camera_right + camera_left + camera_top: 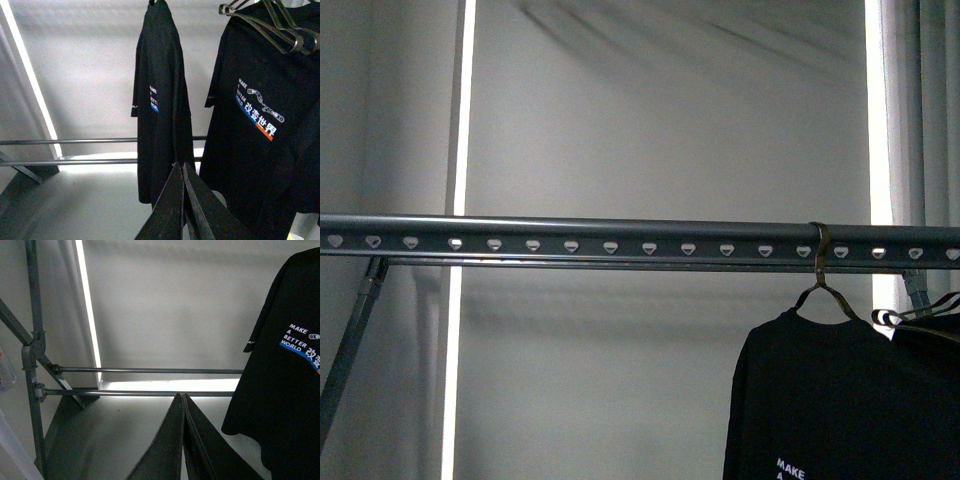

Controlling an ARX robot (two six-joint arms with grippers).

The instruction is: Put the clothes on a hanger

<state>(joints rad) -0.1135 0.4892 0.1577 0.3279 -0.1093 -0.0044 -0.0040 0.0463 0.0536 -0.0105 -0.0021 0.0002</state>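
Note:
The black T-shirt with white "MAKE A" print hangs on a hanger whose hook sits over the grey perforated rail, at the right. It also shows in the left wrist view and, edge-on, in the right wrist view. My left gripper is shut and empty. My right gripper is shut and empty, just in front of the shirt's hem; I cannot tell if it touches. Neither gripper shows in the front view.
A second black garment on a striped hanger hangs at the far right; it is close in the right wrist view, with hangers above it. Two low horizontal bars and the rack's upright frame stand behind.

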